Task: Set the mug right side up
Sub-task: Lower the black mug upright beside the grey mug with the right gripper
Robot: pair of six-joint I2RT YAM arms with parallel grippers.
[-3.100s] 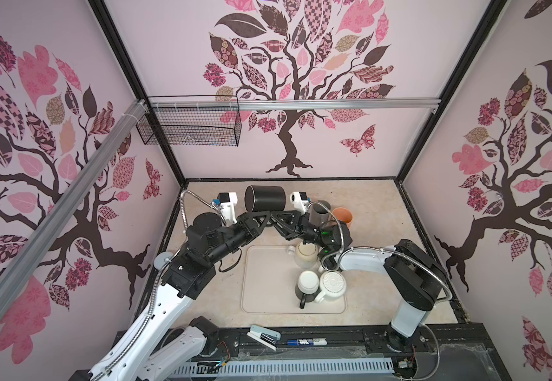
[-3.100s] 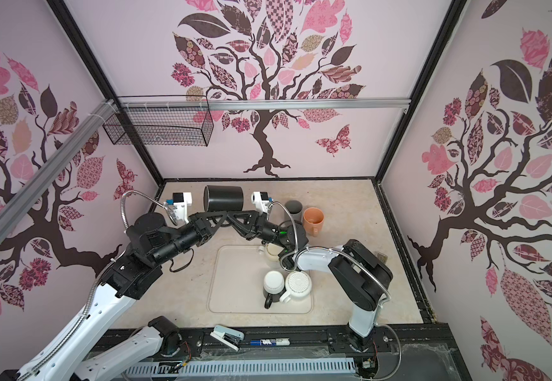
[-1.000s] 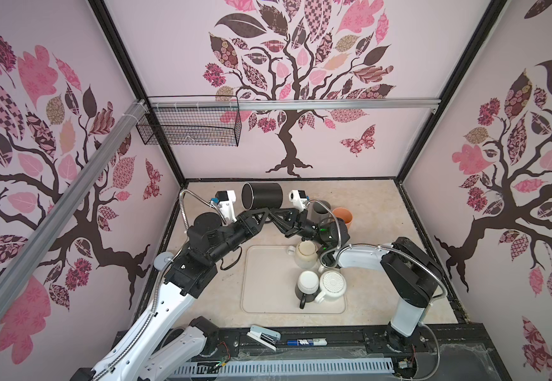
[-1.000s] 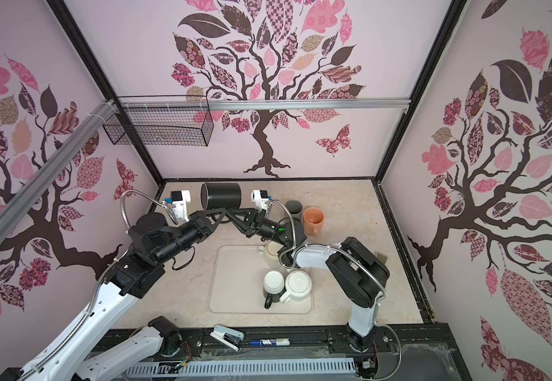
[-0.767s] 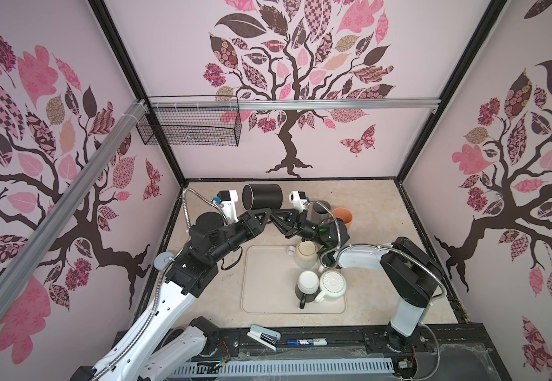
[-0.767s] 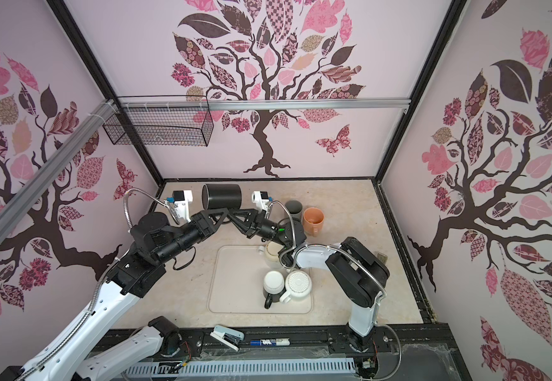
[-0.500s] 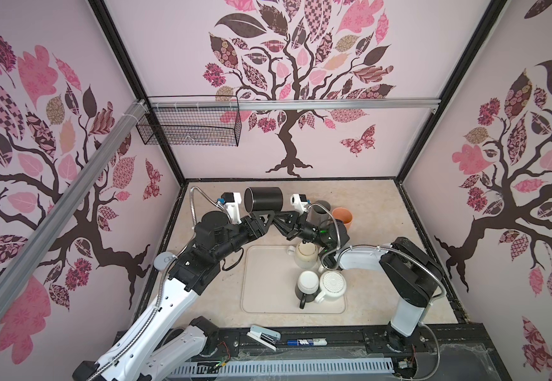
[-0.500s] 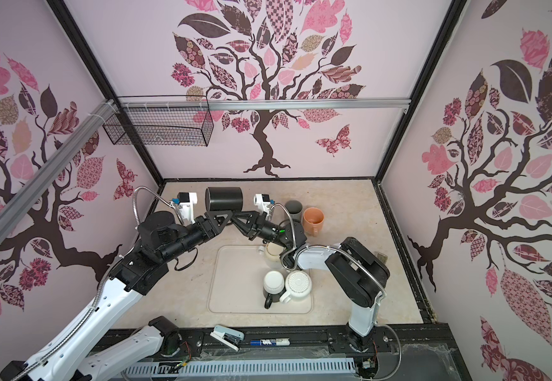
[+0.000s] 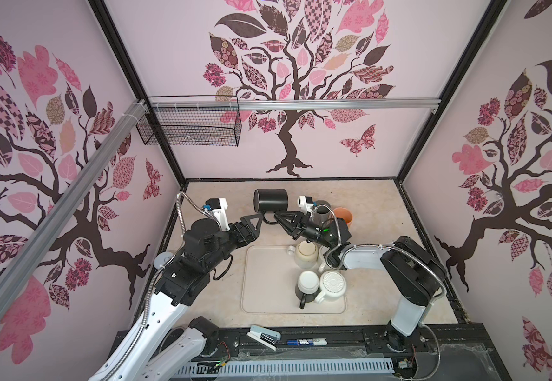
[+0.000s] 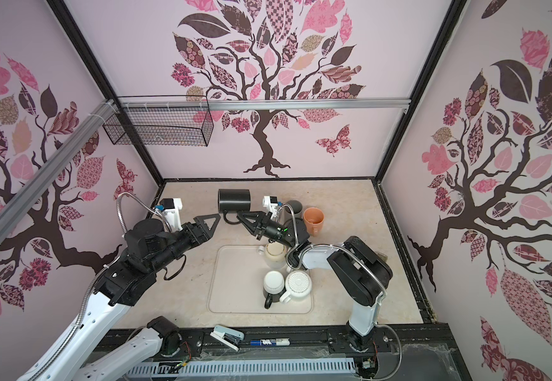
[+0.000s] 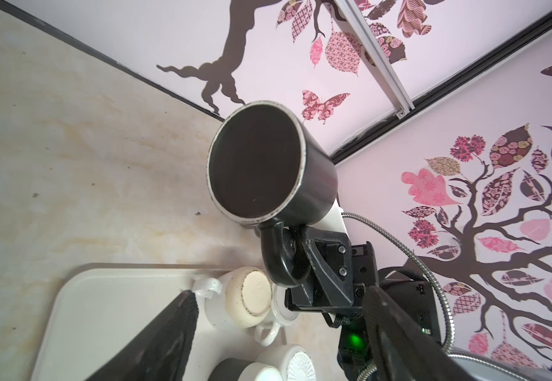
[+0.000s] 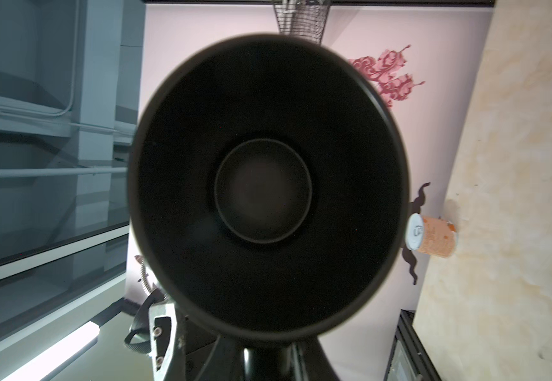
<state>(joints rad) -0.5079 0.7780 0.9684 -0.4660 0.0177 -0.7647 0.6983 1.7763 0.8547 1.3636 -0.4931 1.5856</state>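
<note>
A black mug (image 9: 270,199) (image 10: 234,199) hangs in the air on its side over the back of the table, mouth to the left. My right gripper (image 9: 275,218) (image 10: 239,217) is shut on its handle (image 11: 276,260). The left wrist view looks into the mug's dark mouth (image 11: 255,165). The right wrist view is filled by its base (image 12: 263,191), with my right gripper (image 12: 261,359) pinching the handle at the picture's edge. My left gripper (image 9: 254,221) (image 10: 209,222) (image 11: 281,330) stands open just left of the handle, with nothing between its fingers.
Below the mug lies a beige tray (image 9: 268,290) with four upturned mugs, the nearest a cream one (image 9: 306,254). An orange cup (image 9: 344,214) and a grey cup (image 9: 322,211) stand upright behind the right arm. A wire basket (image 9: 189,127) hangs on the back wall.
My left gripper has opened, let go of the mug's handle and drawn back a little to the left. The right gripper keeps its hold; the mug has barely moved.
</note>
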